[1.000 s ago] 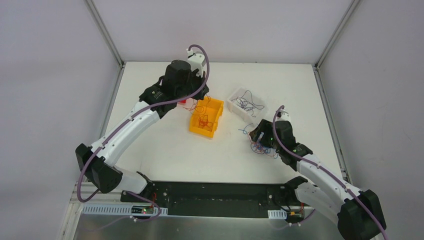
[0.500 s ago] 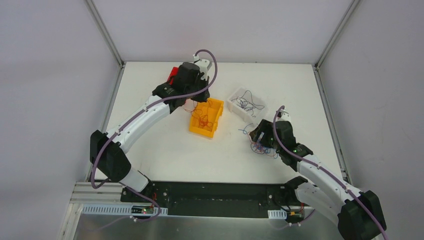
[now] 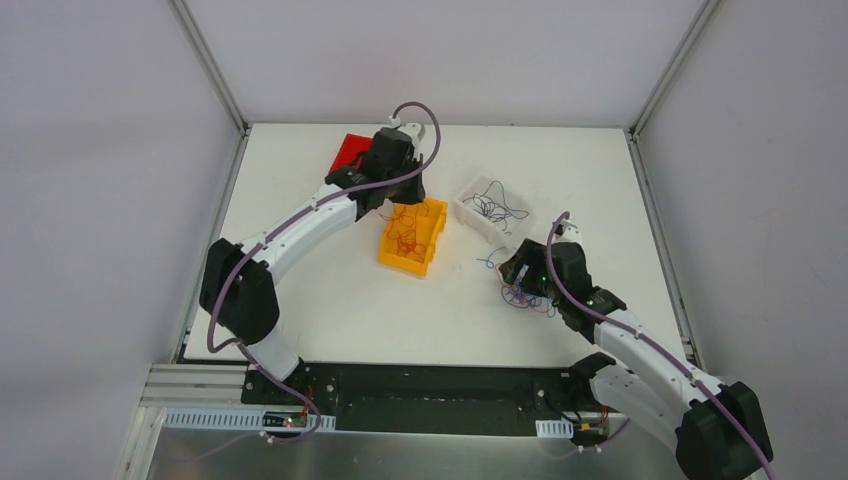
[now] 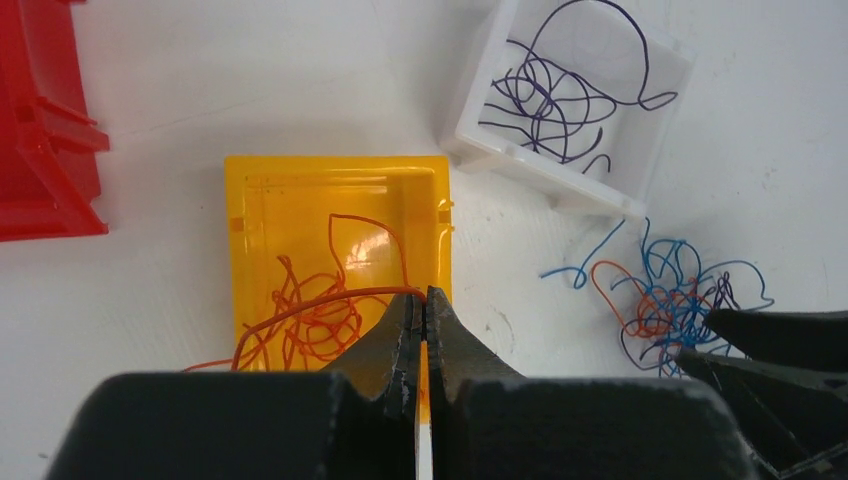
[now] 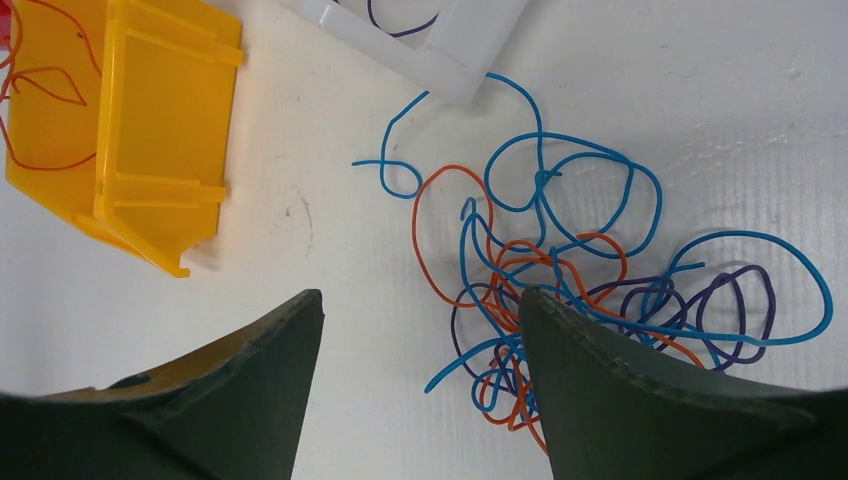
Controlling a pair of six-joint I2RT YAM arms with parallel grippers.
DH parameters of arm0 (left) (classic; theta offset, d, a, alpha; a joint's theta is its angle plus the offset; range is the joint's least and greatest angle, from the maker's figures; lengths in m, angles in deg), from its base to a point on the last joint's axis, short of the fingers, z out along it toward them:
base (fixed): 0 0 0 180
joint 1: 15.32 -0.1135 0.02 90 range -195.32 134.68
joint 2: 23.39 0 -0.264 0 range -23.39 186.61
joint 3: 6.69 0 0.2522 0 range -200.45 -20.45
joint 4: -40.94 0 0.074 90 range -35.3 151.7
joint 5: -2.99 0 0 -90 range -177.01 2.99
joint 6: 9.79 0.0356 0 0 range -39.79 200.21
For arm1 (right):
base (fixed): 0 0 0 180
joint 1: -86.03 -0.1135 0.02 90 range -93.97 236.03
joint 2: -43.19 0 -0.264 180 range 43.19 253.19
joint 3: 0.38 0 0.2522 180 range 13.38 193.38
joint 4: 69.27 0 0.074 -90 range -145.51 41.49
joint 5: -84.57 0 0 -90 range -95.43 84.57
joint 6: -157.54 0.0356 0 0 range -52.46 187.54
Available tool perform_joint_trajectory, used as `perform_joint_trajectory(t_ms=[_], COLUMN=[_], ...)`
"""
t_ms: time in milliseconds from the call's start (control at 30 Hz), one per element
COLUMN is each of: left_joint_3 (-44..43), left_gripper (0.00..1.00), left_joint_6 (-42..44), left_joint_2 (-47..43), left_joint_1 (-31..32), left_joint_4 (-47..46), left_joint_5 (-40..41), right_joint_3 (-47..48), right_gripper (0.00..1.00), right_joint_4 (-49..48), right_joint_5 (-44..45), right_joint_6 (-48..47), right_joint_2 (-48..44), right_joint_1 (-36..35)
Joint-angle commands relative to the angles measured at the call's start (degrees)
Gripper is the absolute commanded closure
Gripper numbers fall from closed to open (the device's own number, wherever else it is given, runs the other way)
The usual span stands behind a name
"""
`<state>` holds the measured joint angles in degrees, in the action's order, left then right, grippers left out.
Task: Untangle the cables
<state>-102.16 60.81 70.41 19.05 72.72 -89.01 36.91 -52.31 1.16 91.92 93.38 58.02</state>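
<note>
My left gripper (image 4: pixel 425 296) is shut on a thin orange cable (image 4: pixel 337 295) and hangs over the yellow bin (image 4: pixel 340 165), where more orange cables (image 4: pixel 305 325) lie coiled. A knot of blue, orange and purple cables (image 5: pixel 560 260) lies on the table. My right gripper (image 5: pixel 420 295) stands open just above the knot's left side, with nothing between its fingers. In the top view the left gripper (image 3: pixel 398 196) is at the yellow bin's (image 3: pixel 432 232) far end, and the right gripper (image 3: pixel 516 272) is by the tangle (image 3: pixel 527 298).
A white bin (image 4: pixel 545 168) holding purple cables (image 4: pixel 550 100) stands right of the yellow one, close to the knot. A red bin (image 3: pixel 350 152) sits at the back left. The table's side rails run along both edges.
The left arm has lowered its gripper over the yellow bin, uncovering more of the red bin. The right arm has not moved.
</note>
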Motion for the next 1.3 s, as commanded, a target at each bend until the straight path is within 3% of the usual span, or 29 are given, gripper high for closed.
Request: perform_joint_trajectory(t_ms=[0,267,733,933,1100,1267], left_joint_3=[-0.11,1.65,10.43,16.31,17.3,16.52], left_gripper=[1.0,1.0,1.0,1.0,1.0,1.0], left_joint_6=[-5.65,-10.97,-10.01,-12.64,-16.19,-15.67], left_joint_2=[2.26,2.25,-9.88,-12.84,-11.14,-8.67], left_joint_1=[-0.79,0.08,9.92,8.88,3.04,0.68], left_joint_4=[-5.15,-7.3,-12.23,-17.74,-21.5,-22.05], left_joint_5=[4.12,-0.28,13.03,16.91,10.67,10.1], right_joint_3=[-0.41,-0.94,-0.76,-0.63,-0.83,-0.93], right_gripper=[0.25,0.25,0.25,0.25,0.25,0.25], right_joint_4=[-1.74,-2.03,-2.75,-2.94,-2.94,-2.52], right_joint_5=[0.2,0.35,0.21,-0.17,-0.15,0.08], right_joint_6=[0.1,0.24,0.29,0.32,0.32,0.24], right_joint_2=[-0.98,-1.75,-0.33,0.09,-0.29,-0.81], right_joint_1=[0.03,-0.02,0.01,0.05,0.05,-0.02])
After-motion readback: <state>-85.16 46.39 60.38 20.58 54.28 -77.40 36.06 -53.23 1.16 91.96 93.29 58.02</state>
